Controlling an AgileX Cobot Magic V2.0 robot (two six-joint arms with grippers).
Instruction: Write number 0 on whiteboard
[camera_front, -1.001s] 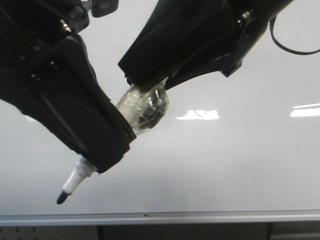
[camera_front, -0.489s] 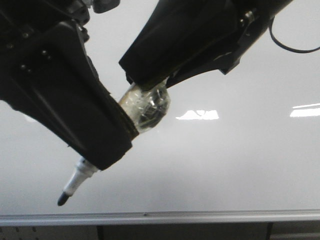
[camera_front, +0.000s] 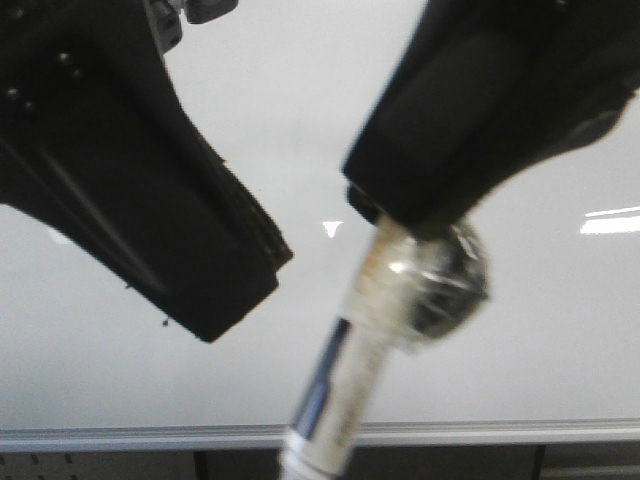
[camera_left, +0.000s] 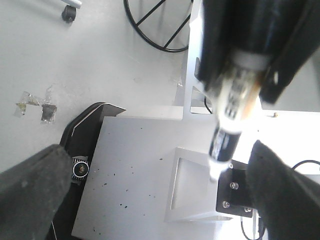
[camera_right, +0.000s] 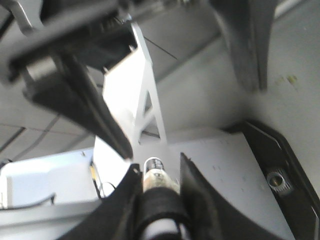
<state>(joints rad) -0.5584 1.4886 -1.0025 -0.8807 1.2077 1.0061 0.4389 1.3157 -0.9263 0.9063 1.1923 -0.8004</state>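
Note:
The whiteboard (camera_front: 520, 350) fills the front view, its silver rail (camera_front: 480, 433) along the bottom. No number 0 shows on it. My right gripper (camera_front: 410, 215) is shut on the marker (camera_front: 335, 390), which hangs down and left across the rail; its tip is out of view. A clear tape wad (camera_front: 445, 285) bulges below the fingers. In the right wrist view the gripper (camera_right: 157, 175) clamps the marker (camera_right: 156, 167). My left gripper (camera_front: 220, 300) is open and empty, left of the marker. In the left wrist view its fingers (camera_left: 30, 185) stand wide apart, with the marker (camera_left: 230, 115) between them, untouched.
Bright light reflections (camera_front: 610, 220) lie on the board at the right. The left wrist view shows a speckled grey base plate (camera_left: 130, 175), a white bracket (camera_left: 192, 192), a black cable loop (camera_left: 160, 30) and the floor.
The left gripper has let go of the marker. The right gripper has carried it to the right, and it now hangs steeply with its tip below the frame.

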